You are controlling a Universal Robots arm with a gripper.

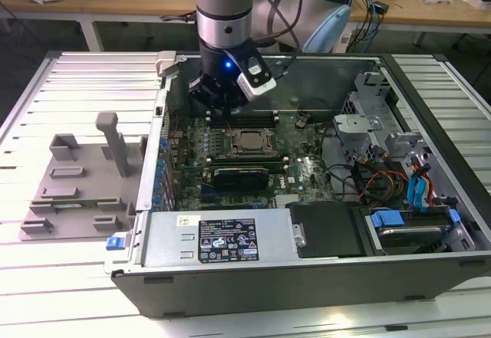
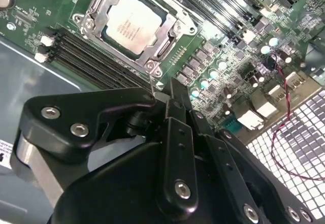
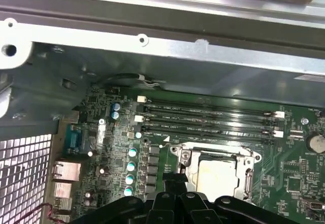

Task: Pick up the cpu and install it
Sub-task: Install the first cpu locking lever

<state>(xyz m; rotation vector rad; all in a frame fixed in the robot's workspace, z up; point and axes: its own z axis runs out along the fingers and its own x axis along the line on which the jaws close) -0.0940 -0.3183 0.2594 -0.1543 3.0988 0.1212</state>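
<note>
Arm reaches down into the open computer case [image 1: 368,277], which lies on the slatted surface [image 1: 84,73]. The claw [image 1: 222,116] hangs over the far part of the green circuit board [image 1: 311,171], just beside the socket on the exterior view's left. The cpu [image 2: 133,23], silver top up, lies flat inside the socket's metal frame [image 2: 170,37]. It looks square to the frame, with no corner riding up that I can make out. In the second wrist view the claw [image 2: 165,89] is near the socket corner but apart from the chip, with nothing between its tips. Its black links overlap from this angle, but it is closed. In the first wrist view the claw [image 3: 175,186] sits just short of the frame, with the chip [image 3: 216,176] pale beyond it and the long memory slots [image 3: 208,113] further off. The grey fixture plate [image 1: 77,192] sits outside the case on the exterior view's left. Judgement: the pick and carry look done and the chip is in its seat, so this is the tail of the install step. Whether the frame is latched down is not clear. Any move from here calls for a clean vertical path, clear of the frame edge and the slots, without nudging the chip.
</note>
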